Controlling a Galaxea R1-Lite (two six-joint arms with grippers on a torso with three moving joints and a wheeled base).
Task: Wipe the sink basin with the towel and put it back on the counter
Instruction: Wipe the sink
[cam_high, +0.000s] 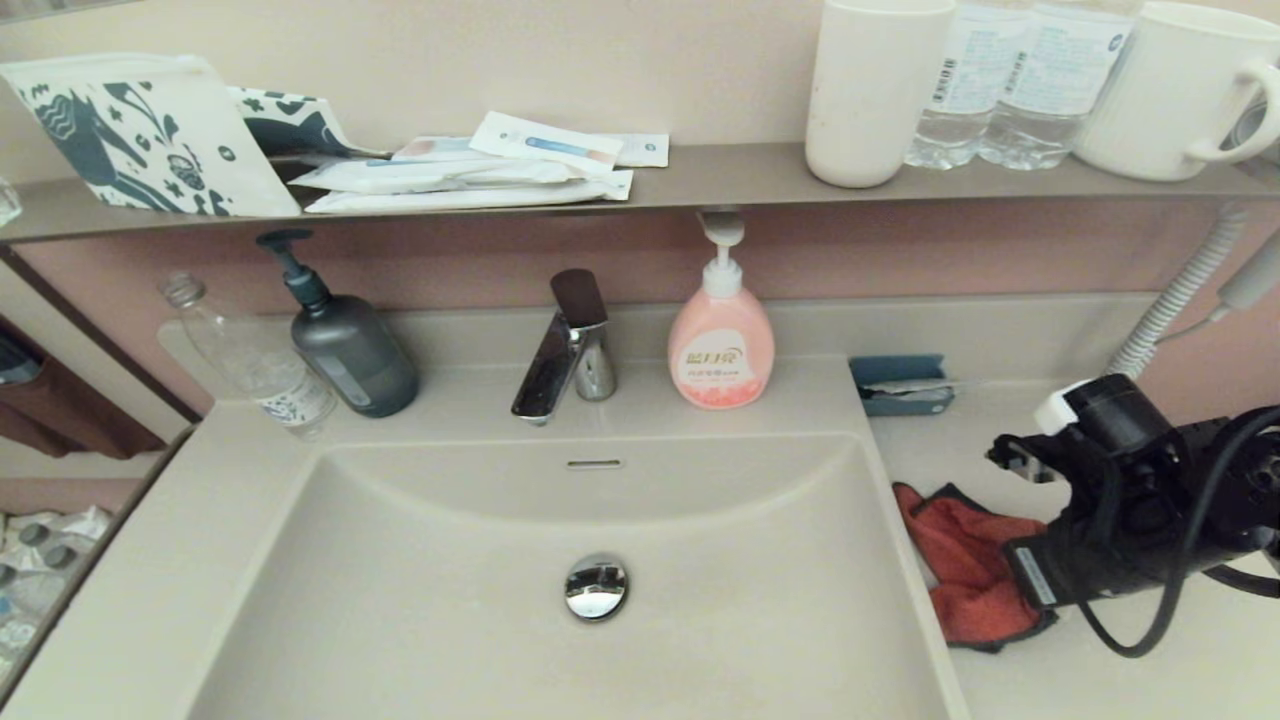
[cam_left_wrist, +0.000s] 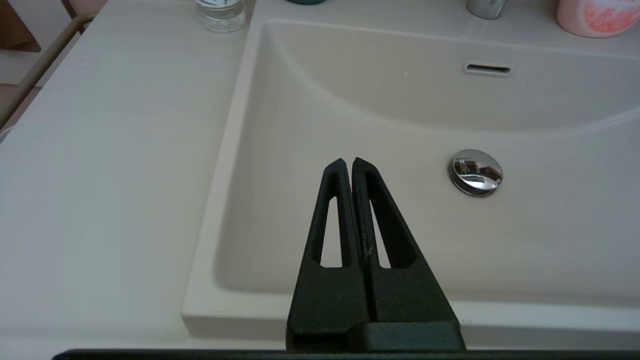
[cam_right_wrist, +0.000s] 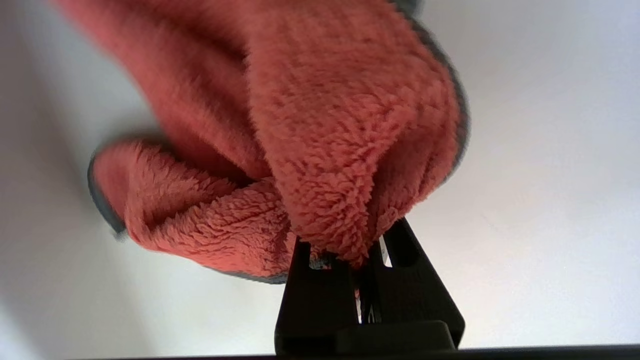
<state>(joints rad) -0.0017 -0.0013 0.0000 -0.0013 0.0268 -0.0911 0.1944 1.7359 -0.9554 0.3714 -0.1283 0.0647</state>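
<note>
- The towel (cam_high: 965, 565) lies bunched on the counter (cam_high: 1120, 670), just right of the sink basin (cam_high: 420, 560), red-orange side up (a dark grey edge shows at its near end).
- The right gripper (cam_right_wrist: 367, 250) has its fingers pinched tight on a fold of the towel, down at the counter.
- The basin sits bare and dry-looking, its chrome drain plug (cam_high: 596, 586) in the middle, the overflow slot (cam_high: 594, 464) on the far wall.
- The left gripper (cam_left_wrist: 348, 162) hangs over the basin's near left part, fingers pressed together, holding nothing.
- Behind the basin stand a faucet (cam_high: 565, 350) and a pink soap dispenser (cam_high: 720, 340).
</note>
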